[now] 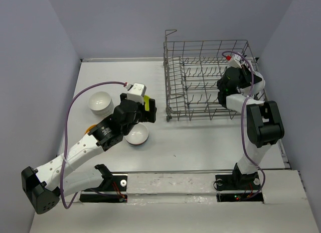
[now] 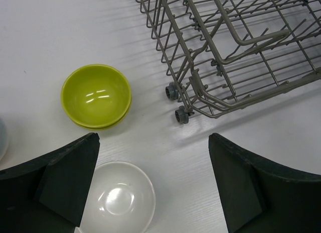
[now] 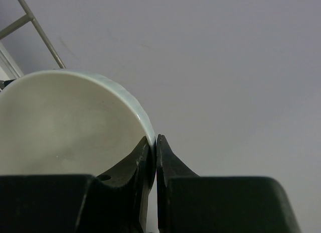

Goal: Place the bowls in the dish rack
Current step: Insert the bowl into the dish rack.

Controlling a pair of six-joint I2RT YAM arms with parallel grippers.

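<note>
The right tool (image 3: 153, 155) is pinched narrow on the rim of a pale bowl (image 3: 65, 127), holding it at the right side of the dish rack (image 1: 208, 77). This looks like the placing step. The next move likely calls for lowering the bowl between the tines, then letting go. The left tool (image 2: 153, 142) hangs wide open and empty above the counter (image 2: 60, 32). A green bowl (image 2: 96, 96) and a white bowl (image 2: 120, 198) sit below it, near the rack's corner.

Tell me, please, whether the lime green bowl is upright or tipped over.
Upright: the lime green bowl shows its empty hollow facing up toward the left wrist camera.
</note>
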